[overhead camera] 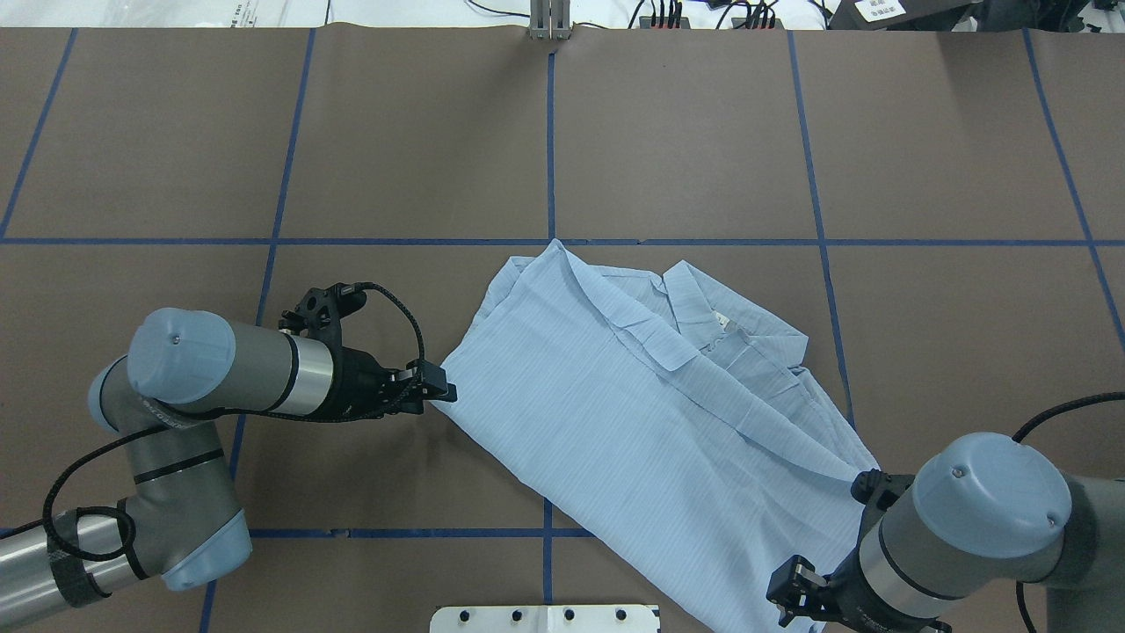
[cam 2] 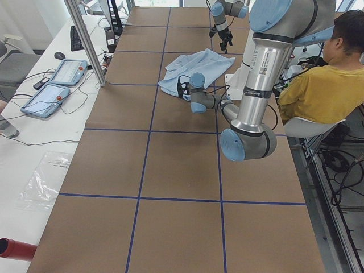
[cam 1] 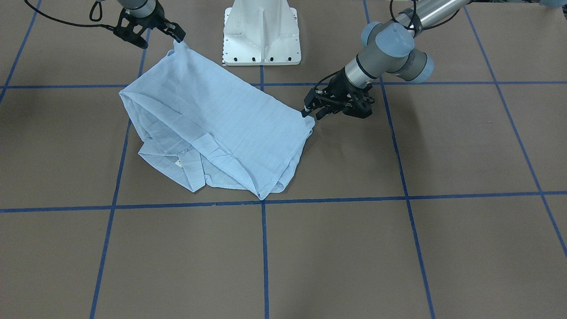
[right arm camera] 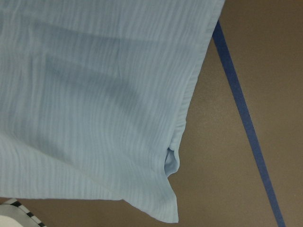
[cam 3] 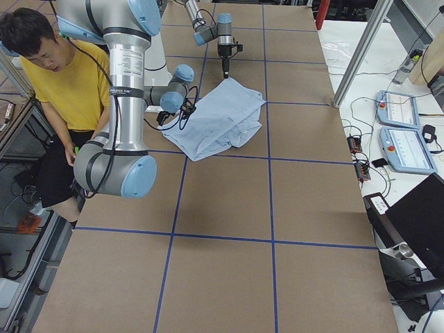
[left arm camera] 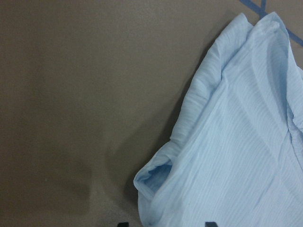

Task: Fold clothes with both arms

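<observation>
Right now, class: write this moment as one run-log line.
shirt partly folded | left claw open at one corner | right claw at another corner, also open

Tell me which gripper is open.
Both: the left gripper's fingertips stand apart at a shirt corner that lies flat. The right gripper is open beside a corner pulled up into a peak.
</observation>
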Action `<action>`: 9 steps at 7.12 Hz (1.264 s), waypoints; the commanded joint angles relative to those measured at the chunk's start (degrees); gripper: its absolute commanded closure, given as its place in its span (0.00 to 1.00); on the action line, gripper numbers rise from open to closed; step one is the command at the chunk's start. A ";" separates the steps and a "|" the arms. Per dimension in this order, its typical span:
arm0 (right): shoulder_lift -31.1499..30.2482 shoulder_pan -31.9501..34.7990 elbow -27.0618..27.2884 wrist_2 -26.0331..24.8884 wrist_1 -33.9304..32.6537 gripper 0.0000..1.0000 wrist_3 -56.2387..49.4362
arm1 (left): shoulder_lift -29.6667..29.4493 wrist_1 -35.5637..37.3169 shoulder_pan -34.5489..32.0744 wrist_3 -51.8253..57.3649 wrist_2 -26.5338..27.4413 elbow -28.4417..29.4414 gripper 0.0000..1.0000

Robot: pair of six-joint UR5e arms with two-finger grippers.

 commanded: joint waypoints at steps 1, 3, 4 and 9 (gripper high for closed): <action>0.18 0.05 -0.41 -0.30 -0.01 0.00 0.00 | -0.83 0.00 0.19 0.00 0.00 0.94 0.74; 0.01 0.14 -0.51 -1.26 -0.01 0.00 0.00 | -0.31 -0.09 -0.51 0.79 -0.35 0.68 1.00; 0.01 0.05 -1.03 -1.27 -0.01 0.00 0.00 | 0.57 -0.44 -1.38 5.05 -0.79 0.76 1.00; 0.18 2.51 -1.38 -1.35 0.08 0.00 0.00 | -2.91 -0.62 -11.99 24.83 -0.88 11.70 1.00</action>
